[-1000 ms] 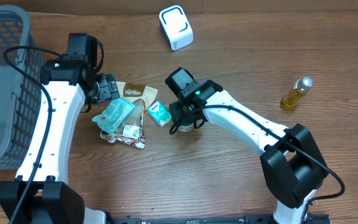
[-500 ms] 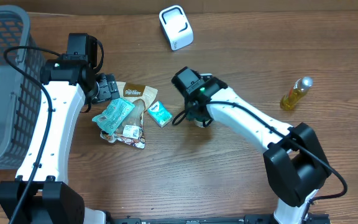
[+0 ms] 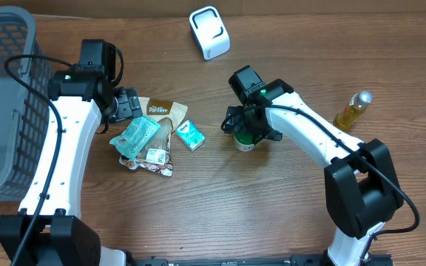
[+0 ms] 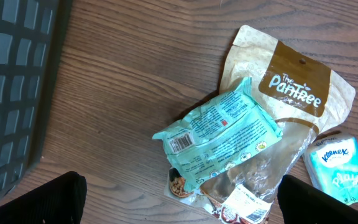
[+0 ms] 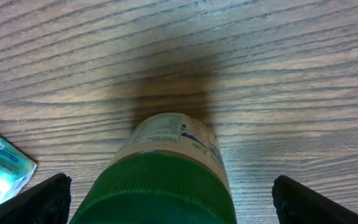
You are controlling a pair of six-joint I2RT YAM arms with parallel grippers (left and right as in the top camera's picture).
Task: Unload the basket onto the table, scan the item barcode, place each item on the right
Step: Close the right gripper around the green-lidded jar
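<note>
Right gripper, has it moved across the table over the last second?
Yes. In the overhead view the right gripper has shifted right, away from the Kleenex pack and toward the yellow bottle.

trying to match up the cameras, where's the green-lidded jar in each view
Overhead: the green-lidded jar stands right of centre, under the right hand.
Left wrist: not in it.
Right wrist: the jar fills the bottom centre, lid toward the camera.
Shared landmark: the Kleenex pack, left of the jar overhead; the same pack lies at the left wrist view's lower right edge. The right wrist's teal corner may be it.
</note>
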